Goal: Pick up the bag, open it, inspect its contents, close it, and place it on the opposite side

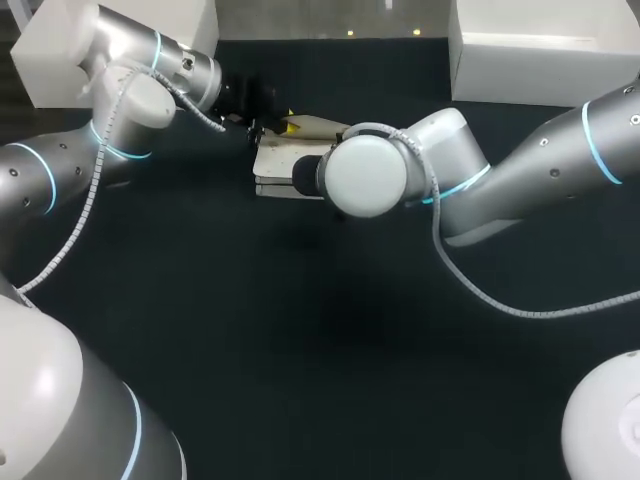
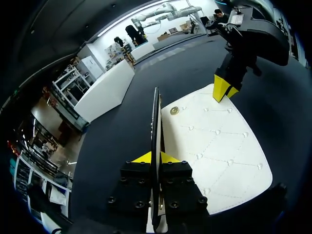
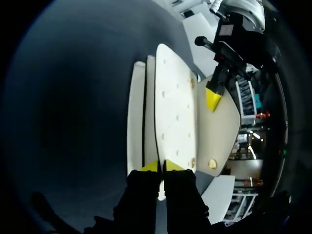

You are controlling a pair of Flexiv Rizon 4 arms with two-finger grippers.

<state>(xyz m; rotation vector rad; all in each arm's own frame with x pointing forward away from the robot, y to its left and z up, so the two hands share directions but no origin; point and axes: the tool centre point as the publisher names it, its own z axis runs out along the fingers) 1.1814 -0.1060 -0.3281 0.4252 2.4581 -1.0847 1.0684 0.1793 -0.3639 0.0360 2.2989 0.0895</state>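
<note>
A cream quilted bag (image 1: 280, 160) lies on the dark table at the middle rear. In the left wrist view its flap (image 2: 157, 117) stands upright on edge, and my left gripper (image 2: 156, 157) is shut on that thin flap. The bag's body (image 2: 214, 146) lies flat beside it, with a brass snap (image 2: 174, 110) showing. My right gripper (image 3: 161, 165) is shut on the edge of a cream panel (image 3: 173, 107) at the bag's opposite end. From the left wrist it appears as yellow tips (image 2: 223, 90) at the far edge. In the head view my right wrist (image 1: 365, 175) hides that end.
Two white boxes stand along the table's back, one at the left (image 1: 185, 20) and one at the right (image 1: 540, 50). Dark tabletop (image 1: 320, 340) stretches in front of the bag between my two arms.
</note>
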